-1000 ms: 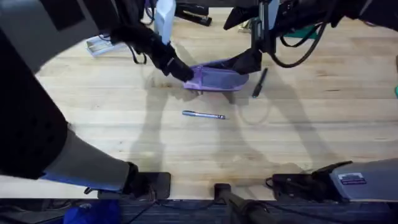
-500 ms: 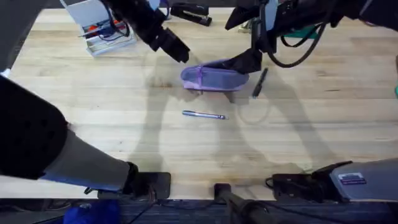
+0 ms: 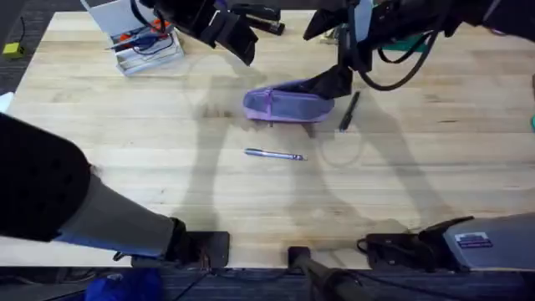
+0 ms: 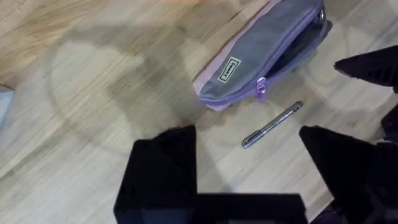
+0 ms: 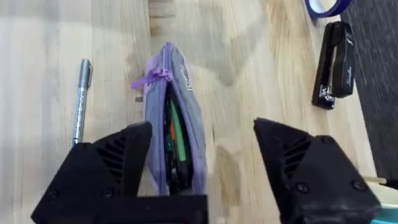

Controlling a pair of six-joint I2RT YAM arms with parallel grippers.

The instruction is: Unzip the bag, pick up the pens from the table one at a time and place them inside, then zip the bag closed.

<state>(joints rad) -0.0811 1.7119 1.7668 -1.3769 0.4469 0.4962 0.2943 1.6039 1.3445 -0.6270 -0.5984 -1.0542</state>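
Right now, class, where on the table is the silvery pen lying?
In the overhead view the silvery pen lies flat on the table near its middle, just nearer the arms' bases than the purple bag, not touching it.

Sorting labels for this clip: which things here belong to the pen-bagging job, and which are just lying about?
Job:
- bag, unzipped
- silver pen
- black pen
- left claw, open
- right claw, open at the bag

Lying about:
- stapler
- tape roll
- clear tray
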